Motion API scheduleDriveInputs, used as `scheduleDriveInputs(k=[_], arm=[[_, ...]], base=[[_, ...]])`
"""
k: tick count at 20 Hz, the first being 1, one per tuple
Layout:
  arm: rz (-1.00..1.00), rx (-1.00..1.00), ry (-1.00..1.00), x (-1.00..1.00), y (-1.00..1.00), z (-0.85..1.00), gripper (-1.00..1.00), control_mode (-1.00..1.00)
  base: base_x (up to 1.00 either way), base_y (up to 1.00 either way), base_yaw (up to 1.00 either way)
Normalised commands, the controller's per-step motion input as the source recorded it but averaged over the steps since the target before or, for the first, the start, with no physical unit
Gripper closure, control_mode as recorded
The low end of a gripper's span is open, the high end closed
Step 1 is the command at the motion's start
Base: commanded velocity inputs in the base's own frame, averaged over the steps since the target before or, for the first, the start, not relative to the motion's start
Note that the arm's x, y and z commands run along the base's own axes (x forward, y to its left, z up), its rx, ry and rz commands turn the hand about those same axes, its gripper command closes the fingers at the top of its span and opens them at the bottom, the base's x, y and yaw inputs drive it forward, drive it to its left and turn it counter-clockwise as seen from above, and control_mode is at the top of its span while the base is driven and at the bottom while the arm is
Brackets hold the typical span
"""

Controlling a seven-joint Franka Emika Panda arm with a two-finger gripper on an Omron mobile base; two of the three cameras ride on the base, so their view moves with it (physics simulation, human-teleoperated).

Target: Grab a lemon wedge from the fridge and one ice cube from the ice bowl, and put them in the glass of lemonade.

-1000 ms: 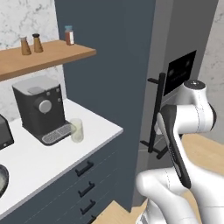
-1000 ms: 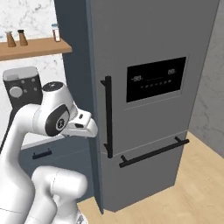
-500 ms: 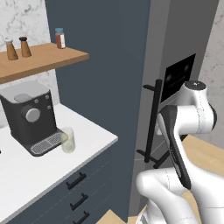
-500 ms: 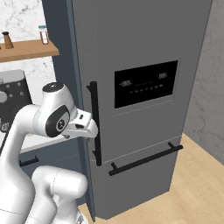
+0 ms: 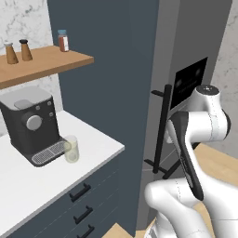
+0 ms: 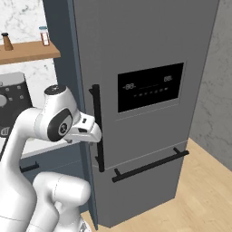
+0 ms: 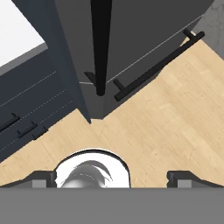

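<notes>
Fridge [image 6: 149, 54] plain grey, black display panel [image 6: 150, 87], black bar handles [image 6: 97, 129]. Cabinets [image 5: 111, 83] dark blue with black drawer pulls. Tabletop [image 5: 28, 181] white. Coffee machine [image 5: 30, 123] black with grey top. Shelf [image 5: 42, 62] warm brown wood. Wall [image 5: 23, 21] white-grey marble. Floor [image 7: 166, 127] pale wood planks. Glass [image 5: 71, 148] clear, faintly yellowish.
</notes>
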Motion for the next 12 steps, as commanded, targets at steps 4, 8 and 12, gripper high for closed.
scheduleDriveInputs(k=[4,8,12], arm=[[0.0,0.0,-0.01,0.0,0.0,0.0,-1.0,-1.0],[0.05,0.02,-0.03,0.0,0.0,0.24,-1.0,-1.0],[0.22,0.11,-0.11,0.03,-0.08,0.45,-1.0,-1.0]], base=[[0.0,0.0,0.0],[0.0,0.0,0.0],[0.0,0.0,0.0]])
